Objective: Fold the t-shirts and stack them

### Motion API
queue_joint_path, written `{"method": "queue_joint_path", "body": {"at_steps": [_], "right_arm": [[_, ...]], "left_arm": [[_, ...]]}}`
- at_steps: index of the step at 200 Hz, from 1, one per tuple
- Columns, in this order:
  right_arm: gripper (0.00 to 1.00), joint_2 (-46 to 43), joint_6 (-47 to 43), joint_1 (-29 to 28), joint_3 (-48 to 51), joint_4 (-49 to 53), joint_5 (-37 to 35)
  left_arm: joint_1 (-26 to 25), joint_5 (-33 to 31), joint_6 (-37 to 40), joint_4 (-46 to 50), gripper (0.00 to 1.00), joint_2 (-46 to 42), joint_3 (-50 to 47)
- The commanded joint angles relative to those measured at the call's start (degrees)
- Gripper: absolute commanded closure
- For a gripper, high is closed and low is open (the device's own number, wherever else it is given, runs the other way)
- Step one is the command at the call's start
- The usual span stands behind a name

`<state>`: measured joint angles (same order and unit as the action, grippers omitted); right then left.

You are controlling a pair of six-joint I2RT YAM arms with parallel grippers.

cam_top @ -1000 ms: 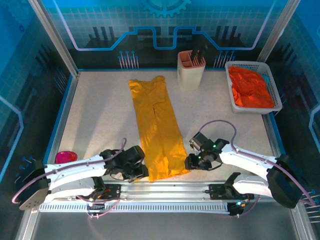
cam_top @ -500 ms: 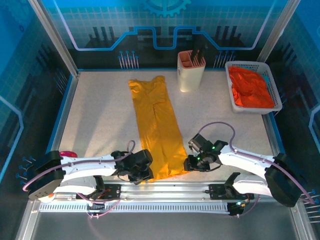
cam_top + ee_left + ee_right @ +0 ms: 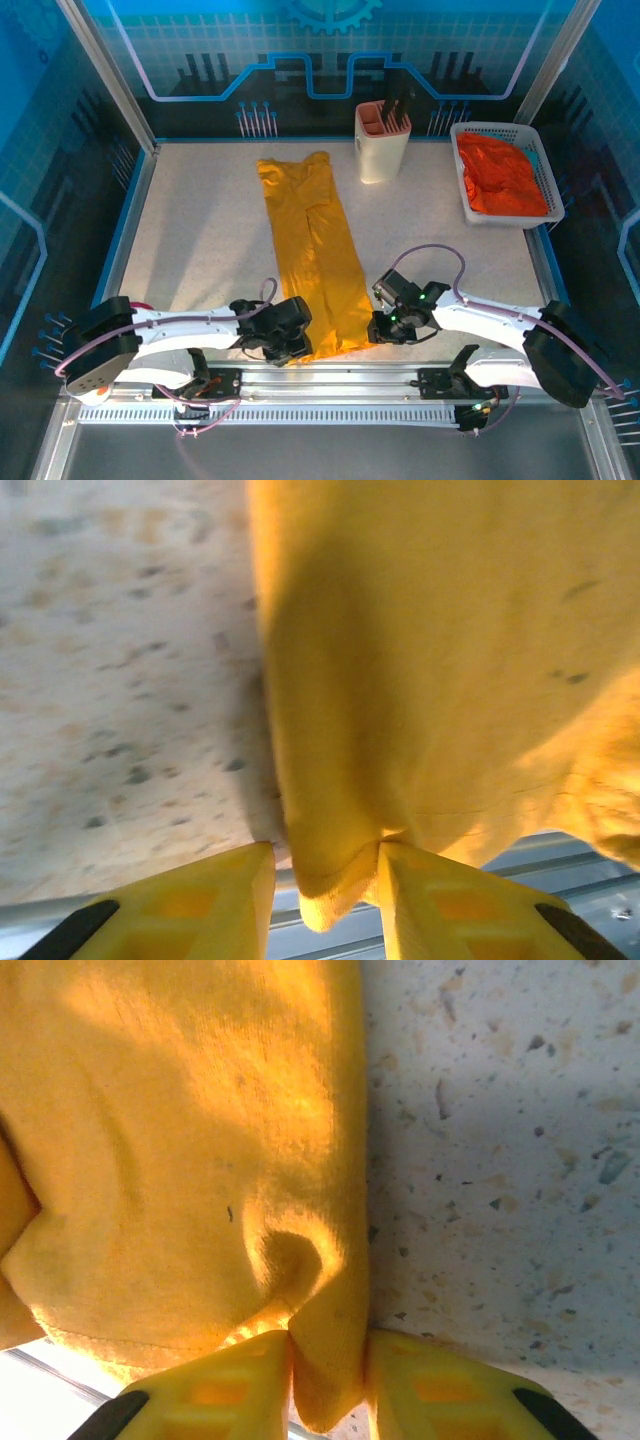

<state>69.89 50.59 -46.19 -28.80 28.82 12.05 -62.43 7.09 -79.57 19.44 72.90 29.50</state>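
Note:
A mustard-yellow t-shirt lies folded into a long strip down the middle of the table, its near end at the front edge. My left gripper sits at the strip's near left corner. In the left wrist view the yellow hem bunches between the jaws of that gripper. My right gripper is at the near right corner. The right wrist view shows this gripper pinching a thick fold of the yellow cloth. An orange-red t-shirt lies crumpled in the basket at the back right.
The white mesh basket stands at the back right of the table. A cream holder with dark utensils stands just right of the yellow shirt's far end. The metal rail runs along the front edge, just in front of both grippers.
Both grippers have closed in on the near corners of the yellow shirt. The left arm has slid right toward the hem. The right gripper has edged slightly left.

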Motion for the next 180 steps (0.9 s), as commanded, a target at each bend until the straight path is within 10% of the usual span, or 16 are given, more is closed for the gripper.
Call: {"method": "queue_joint_path", "body": {"at_steps": [1,74,180], "right_arm": [[0.76,0.51,0.48,-0.78,-0.60,-0.18,-0.45],[1.00,-0.26,0.81,-1.00,-1.59,2.18,-1.69],[1.00,-2.11,10.66,-8.73,-9.63,9.33,-8.78]], "left_arm": [[-0.32,-3.01,0.86,-6.43,0.65,1.61,0.91],[0.12,-4.01,2.42,0.29,0.81,-0.32,1.66],[3.75,-2.13,9.19,18.12,0.88,-18.03,-0.87]]}}
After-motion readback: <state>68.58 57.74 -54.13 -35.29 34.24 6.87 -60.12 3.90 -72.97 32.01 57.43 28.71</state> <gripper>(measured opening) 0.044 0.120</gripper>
